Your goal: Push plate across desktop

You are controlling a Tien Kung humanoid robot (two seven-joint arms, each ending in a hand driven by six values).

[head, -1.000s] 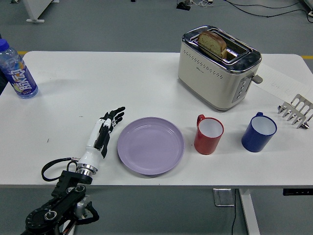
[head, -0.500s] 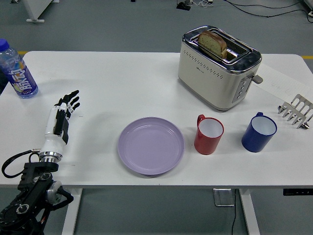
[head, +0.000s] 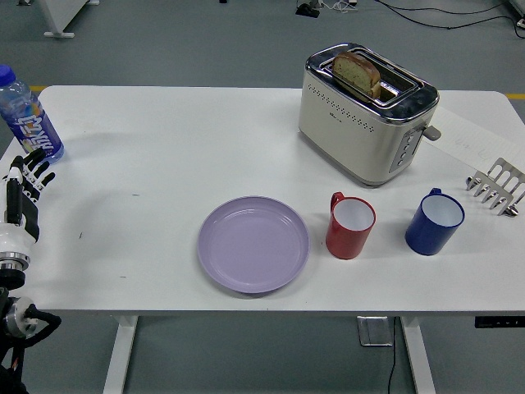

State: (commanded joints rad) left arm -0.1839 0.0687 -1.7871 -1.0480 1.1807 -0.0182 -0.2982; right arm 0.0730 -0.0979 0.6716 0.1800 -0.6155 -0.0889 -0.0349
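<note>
plate looks like matt lilac plastic, pretty smooth. desk is a plain white matt top. toaster has a cream satin body with shiny chrome trim. red mug and blue mug both look glossy with white insides. bottle is clear plastic with a glossy label. little toast rack is bare shiny metal

I see my left hand at the frame's left edge: black jointed fingers with small white bands at the knuckles, a white shell over the back, a silver ring at the wrist, then dark arm hardware with a black cable loop below.
</note>
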